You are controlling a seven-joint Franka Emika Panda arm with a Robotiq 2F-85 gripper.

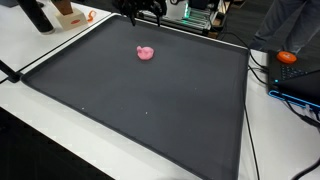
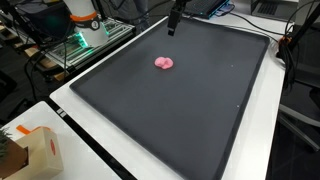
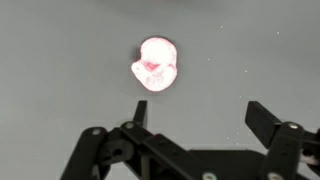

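**Pink lump lies alone on black mat as fingers hang spread above it**

In an exterior view, the robot's fingers [image 1: 140, 12] hang at the far edge of a black mat [image 1: 150, 115] that covers most of a white worktop [image 1: 30, 120]. A small pink lump [image 1: 146, 53] lies on the mat's far half, near the fingers but apart from them, with bare mat all round it. An orange object [image 1: 288, 57] sits off the mat at one side, among cables.

In an exterior view from another side, the fingers [image 2: 173, 25] hover over the mat's [image 2: 200, 115] far edge, and the pink lump [image 2: 163, 63] rests a little way in from there, untouched. A cardboard box [image 2: 35, 150] stands on the worktop [image 2: 60, 105] at the near corner, well apart from both.

In the wrist view, the two fingers [image 3: 258, 118] rise from the bottom of the frame, spread wide with nothing between them – they grip nothing. The pink lump [image 3: 156, 64] lies beyond their tips, closer to the one on the left of the frame, its surface washed out by glare – its exact shape cannot be told.
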